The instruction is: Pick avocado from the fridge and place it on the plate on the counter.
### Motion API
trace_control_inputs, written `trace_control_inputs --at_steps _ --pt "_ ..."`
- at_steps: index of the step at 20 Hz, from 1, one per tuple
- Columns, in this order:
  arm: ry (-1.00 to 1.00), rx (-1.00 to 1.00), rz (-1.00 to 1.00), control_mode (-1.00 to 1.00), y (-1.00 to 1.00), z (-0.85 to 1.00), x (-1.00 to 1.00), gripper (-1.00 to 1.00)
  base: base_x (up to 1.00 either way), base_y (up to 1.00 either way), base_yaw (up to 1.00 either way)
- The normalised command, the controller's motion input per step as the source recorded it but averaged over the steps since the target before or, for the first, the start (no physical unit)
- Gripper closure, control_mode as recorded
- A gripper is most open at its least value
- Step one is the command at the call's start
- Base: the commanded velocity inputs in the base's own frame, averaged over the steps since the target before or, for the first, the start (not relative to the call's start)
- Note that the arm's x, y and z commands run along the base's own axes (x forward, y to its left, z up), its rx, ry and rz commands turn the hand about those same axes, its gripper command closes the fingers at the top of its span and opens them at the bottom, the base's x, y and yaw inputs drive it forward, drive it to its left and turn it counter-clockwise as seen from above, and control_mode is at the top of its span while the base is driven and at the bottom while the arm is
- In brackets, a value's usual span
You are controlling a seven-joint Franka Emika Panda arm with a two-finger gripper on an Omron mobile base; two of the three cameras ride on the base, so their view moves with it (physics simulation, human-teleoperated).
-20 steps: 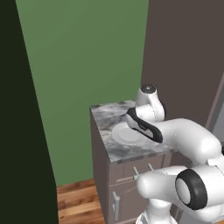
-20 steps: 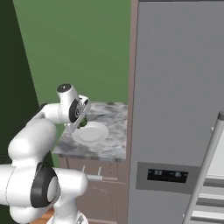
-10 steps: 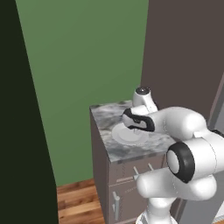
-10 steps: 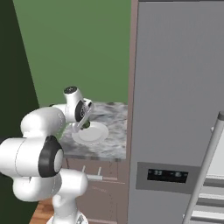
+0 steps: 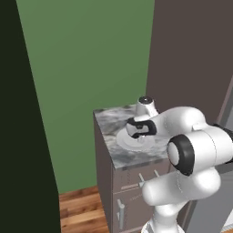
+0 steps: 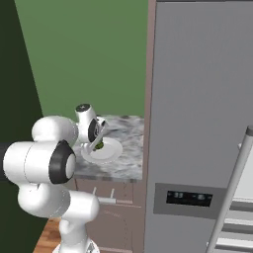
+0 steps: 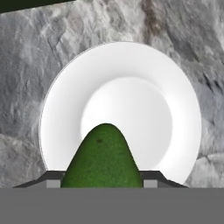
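Observation:
My gripper (image 6: 99,143) is shut on the dark green avocado (image 7: 103,158), which pokes up between the finger tips in the hand view. Straight beneath it lies the round white plate (image 7: 131,70) on the marbled counter (image 7: 26,87). From the right base view the avocado (image 6: 99,145) hangs just above the plate (image 6: 109,151). In the left base view my hand (image 5: 139,129) covers the middle of the plate (image 5: 124,138). The grey fridge (image 6: 197,123) stands open to the right of the counter (image 6: 123,165).
The counter tops a brown cabinet with silver handles (image 5: 121,212). A green wall (image 5: 82,68) rises behind it and a dark panel (image 5: 18,136) stands at the left. The fridge's long bar handle (image 6: 232,188) and black display (image 6: 188,198) are near my right side.
The arm has folded in and the hand has come lower and further over the plate, still holding the avocado. Neither base view has shifted.

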Motion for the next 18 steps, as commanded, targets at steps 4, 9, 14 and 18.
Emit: trace_control_inputs --at_steps 4,9,14,18 --pt "0.02 0.00 0.00 -1.00 0.00 -0.42 0.24 1.00 0.00 0.00 0.00" --pt "0.01 0.01 0.00 -1.00 0.00 -0.37 0.29 1.00 0.00 0.00 0.00" --pt "0.01 0.00 0.00 -1.00 0.00 -0.33 0.31 1.00 0.00 0.00 0.00" --pt "0.03 0.00 0.00 -1.00 0.00 -0.34 0.32 1.00 0.00 0.00 0.00"
